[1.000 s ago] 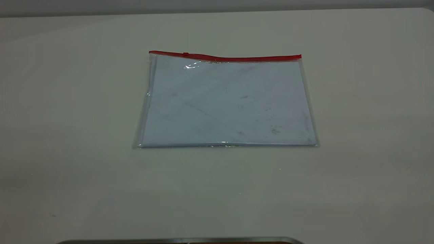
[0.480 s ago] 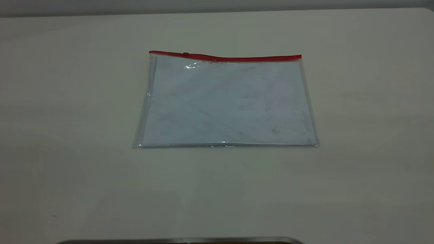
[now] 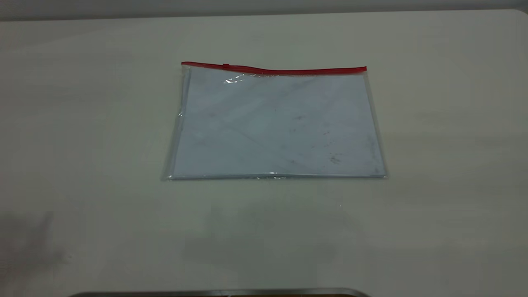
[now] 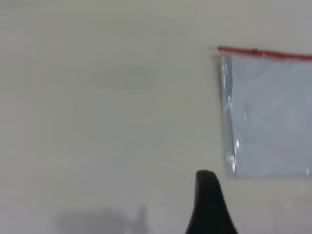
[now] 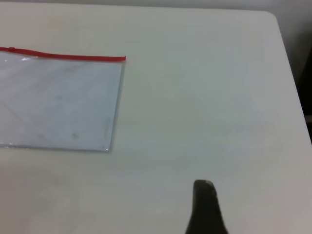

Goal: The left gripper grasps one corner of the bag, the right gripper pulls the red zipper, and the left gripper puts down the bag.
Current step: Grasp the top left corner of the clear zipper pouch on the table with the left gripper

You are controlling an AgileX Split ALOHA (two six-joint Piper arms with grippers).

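The bag (image 3: 274,123) lies flat on the white table, a clear pouch with a bluish-white sheet inside. The red zipper (image 3: 274,70) runs along its far long edge, with the slider tab (image 3: 226,65) near the left end. Neither gripper shows in the exterior view. In the left wrist view a black part of the left gripper (image 4: 208,204) hovers over bare table, short of the bag's (image 4: 270,114) left side and red corner (image 4: 220,49). In the right wrist view the right gripper (image 5: 204,207) is over bare table, well to the right of the bag (image 5: 58,105) and its red corner (image 5: 124,58).
The table's far edge (image 3: 264,14) and rounded right corner (image 5: 273,19) bound the surface. A dark metal strip (image 3: 218,293) lies along the near edge in the exterior view. A faint shadow (image 3: 29,239) falls on the table at lower left.
The bag has not moved. A faint dark shadow has appeared on the table at the lower left of the exterior view.
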